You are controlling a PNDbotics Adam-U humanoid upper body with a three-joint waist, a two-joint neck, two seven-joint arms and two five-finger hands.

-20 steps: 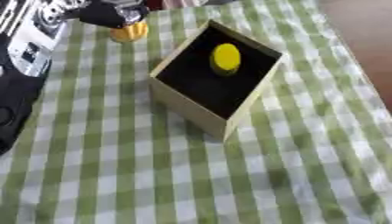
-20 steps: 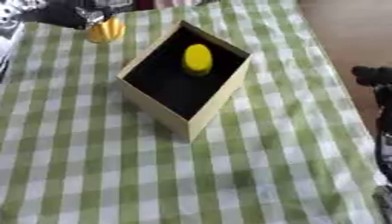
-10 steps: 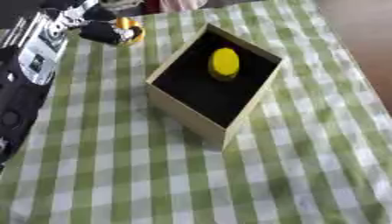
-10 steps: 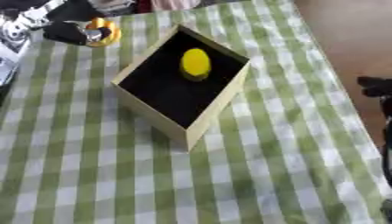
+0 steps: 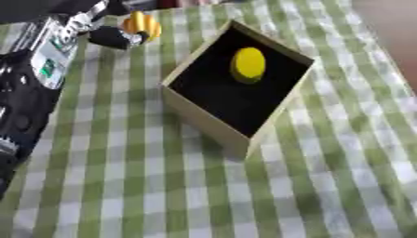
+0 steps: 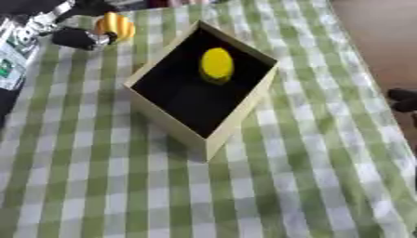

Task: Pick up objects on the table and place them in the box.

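An open cardboard box (image 5: 205,122) with a dark inside lies askew on the green checked cloth. A yellow rounded object (image 5: 247,64) rests inside it near the far corner. Left of the box's far corner sits an orange-yellow ribbed object (image 5: 142,25). My left hand (image 5: 109,37) comes in from the upper left, its dark fingers curled against that object's left side. Whether the object is off the cloth cannot be told. A dark bit of my right hand (image 6: 402,99) shows at the right edge, away from the box.
The table's right edge runs diagonally at the upper right, with brown floor (image 6: 383,28) beyond it. My left arm (image 5: 32,79), black with a silver part, fills the left side. Checked cloth (image 5: 204,195) stretches in front of the box.
The whole picture has shifted, so the camera moved. My left hand has come down from above the orange-yellow object to its left side, fingers against it.
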